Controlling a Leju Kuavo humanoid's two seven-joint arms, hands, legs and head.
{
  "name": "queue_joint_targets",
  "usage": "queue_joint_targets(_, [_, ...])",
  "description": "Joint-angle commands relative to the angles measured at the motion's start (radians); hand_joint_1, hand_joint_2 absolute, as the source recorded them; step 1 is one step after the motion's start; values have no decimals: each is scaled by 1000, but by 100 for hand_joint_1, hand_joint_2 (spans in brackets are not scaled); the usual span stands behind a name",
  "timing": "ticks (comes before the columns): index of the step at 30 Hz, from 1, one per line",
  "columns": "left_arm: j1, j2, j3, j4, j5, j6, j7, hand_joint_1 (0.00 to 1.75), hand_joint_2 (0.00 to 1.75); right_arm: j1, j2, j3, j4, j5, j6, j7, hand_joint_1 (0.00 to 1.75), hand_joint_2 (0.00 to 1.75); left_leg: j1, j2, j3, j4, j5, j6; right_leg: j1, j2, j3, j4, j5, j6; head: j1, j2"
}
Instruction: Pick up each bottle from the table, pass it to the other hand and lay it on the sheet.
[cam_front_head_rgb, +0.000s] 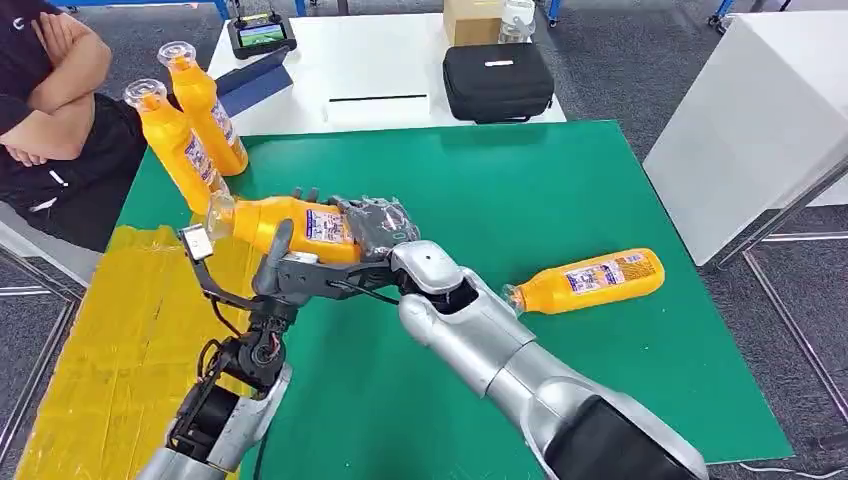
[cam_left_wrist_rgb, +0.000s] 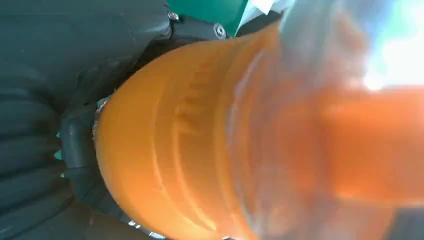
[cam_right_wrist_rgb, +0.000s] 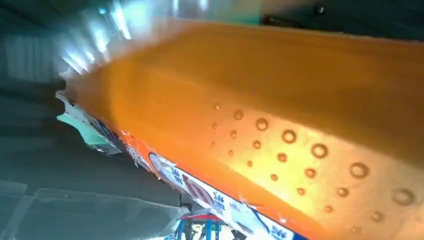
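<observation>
An orange bottle with a clear cap hangs on its side above the green mat's left part, beside the yellow sheet. My left hand grips it from below near its middle, the thumb across its body. My right hand holds its base end. Up close, the left wrist view has this bottle against my dark fingers, and the right wrist view has its labelled side. Another orange bottle lies on the mat to the right. Two more stand at the far left corner.
A person with crossed arms sits at the far left, close to the two bottles. Behind the mat a white table carries a black case, a tablet and a cardboard box. A white cabinet stands at right.
</observation>
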Motion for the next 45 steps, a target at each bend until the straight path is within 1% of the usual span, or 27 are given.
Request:
queue_joint_targets(1, [-83,-65,-152,-8,-81,58,-24,175,175,13,40,28,5,14,23,-30,175,175,-1,-5,2,1,-1,0,0,-6,4,2,-3,0,0,0])
queue_joint_targets(3, [-83,-65,-152,-8,-81,58,-24,175,175,13,40,28,5,14,23,-30,175,175,0,-4,0,1,0,0,0,-5,2,1,-2,0,0,0])
queue_joint_targets(4, [-80,-66,-147,-14,-97,76,-40,175,175,16,40,26,5,15,25,-32,175,175,-1,-6,5,2,-2,0,-1,-8,7,2,-5,0,0,0])
queue_joint_targets(5, [-78,-66,-143,-18,-104,85,-50,175,175,18,40,26,5,16,26,-34,175,175,0,-5,2,1,-1,0,0,-6,4,1,-3,0,0,0])
queue_joint_targets(8, [-63,-65,-127,-44,-133,116,-82,175,175,35,40,24,3,22,32,-46,175,175,0,-5,3,1,-2,0,0,-6,5,2,-4,0,0,0])
queue_joint_targets(10, [-52,-64,-111,-59,-138,122,-91,175,175,52,40,22,-3,21,43,-60,175,175,0,-3,1,0,0,0,0,-3,2,0,-1,0,0,0])
queue_joint_targets(11, [-48,-64,-95,-70,-140,126,-101,175,175,72,40,26,-21,27,50,-77,175,175,0,-4,4,0,-1,0,0,-5,5,0,-3,0,0,0])
queue_joint_targets(14, [-48,-60,-86,-78,-140,127,-101,175,175,92,40,39,-42,27,57,-80,175,175,0,-2,1,0,0,0,1,-3,2,0,-1,0,0,0])
queue_joint_targets(15, [-48,-60,-86,-78,-140,127,-101,175,175,92,40,39,-42,27,57,-80,175,175,0,-4,4,0,-2,0,0,-5,5,1,-3,0,0,0])
queue_joint_targets(18, [-48,-61,-86,-79,-140,127,-101,175,175,90,40,38,-43,27,57,-80,175,175,0,-3,0,0,0,0,0,-3,1,0,-1,0,0,0])
queue_joint_targets(19, [-48,-62,-87,-78,-140,127,-101,175,175,87,39,37,-43,27,57,-80,175,175,-1,-5,6,1,-2,-1,0,-6,7,2,-4,0,0,0])
queue_joint_targets(20, [-48,-62,-87,-78,-140,127,-101,175,175,87,39,37,-43,27,57,-80,175,175,0,-4,2,0,-1,0,0,-5,3,0,-2,0,0,0])
queue_joint_targets(21, [-48,-62,-87,-78,-140,127,-101,175,175,87,39,37,-43,27,57,-80,175,175,0,-4,3,0,-1,0,0,-5,5,1,-3,0,0,0])
queue_joint_targets(22, [-48,-62,-87,-78,-140,127,-101,175,175,87,39,37,-43,27,57,-80,175,175,0,-3,0,0,0,0,0,-4,2,0,-1,0,0,0])
queue_joint_targets(23, [-47,-66,-77,-82,-142,131,-113,175,175,97,40,41,-49,28,72,-85,175,175,0,-4,3,1,-1,0,0,-5,5,1,-3,0,0,0])
queue_joint_targets(25, [-45,-62,-57,-99,-144,136,-123,175,175,126,40,68,-66,20,92,-94,175,175,1,-3,1,0,0,0,1,-4,3,0,-1,0,0,0])
queue_joint_targets(26, [-43,-59,-45,-110,-149,141,-130,175,175,139,40,78,-72,21,87,-103,152,175,0,-3,1,-1,0,0,0,-4,2,0,-1,0,0,0])
queue_joint_targets(27, [-37,-56,-34,-120,-153,144,-134,175,175,151,40,69,-71,5,84,-122,0,175,1,-3,2,-1,-1,0,1,-4,4,0,-2,0,0,0])
queue_joint_targets(28, [-33,-55,-21,-130,-161,147,-139,175,175,156,38,54,-61,-1,59,-129,0,0,1,-2,1,0,0,0,1,-3,3,0,-1,0,0,0])
queue_joint_targets(29, [-24,-52,-1,-143,-172,157,-150,175,175,159,29,47,-57,12,34,-123,0,0,0,-4,4,-1,-2,-1,1,-5,6,0,-3,-1,0,0])
queue_joint_targets(31, [-15,-48,29,-158,-181,164,-156,175,175,173,8,22,-86,8,22,-134,0,0,1,-3,2,-1,-1,0,1,-4,4,-1,-2,0,0,0])
queue_joint_targets(34, [-21,-50,62,-154,-192,168,-160,175,175,161,-13,-14,-100,24,13,-135,0,0,1,-5,6,0,-2,-1,1,-7,8,0,-4,-1,0,0])
queue_joint_targets(35, [-25,-52,69,-146,-194,167,-160,175,175,153,-14,-33,-90,32,7,-149,0,0,0,-6,4,0,-1,-1,1,-7,6,0,-3,0,-1,0])
queue_joint_targets(37, [-28,-56,72,-140,-197,165,-160,175,175,151,-15,-54,-81,42,-16,-184,0,0,1,-4,1,0,0,0,1,-5,2,0,-1,0,0,0])
queue_joint_targets(41, [-20,-56,68,-140,-201,162,-163,175,175,153,-13,-61,-61,68,-35,-181,0,0,0,-6,2,0,0,0,1,-7,4,0,-2,0,0,0])
queue_joint_targets(44, [-18,-54,65,-142,-201,162,-162,175,175,155,-10,-63,-56,78,-52,-177,0,0,1,-3,1,-1,0,0,1,-4,2,-1,-1,0,0,0])
queue_joint_targets(45, [-14,-51,64,-147,-202,162,-165,175,175,154,-6,-66,-46,84,-56,-175,0,0,1,-5,2,0,-1,-1,1,-5,4,0,-2,0,0,0])
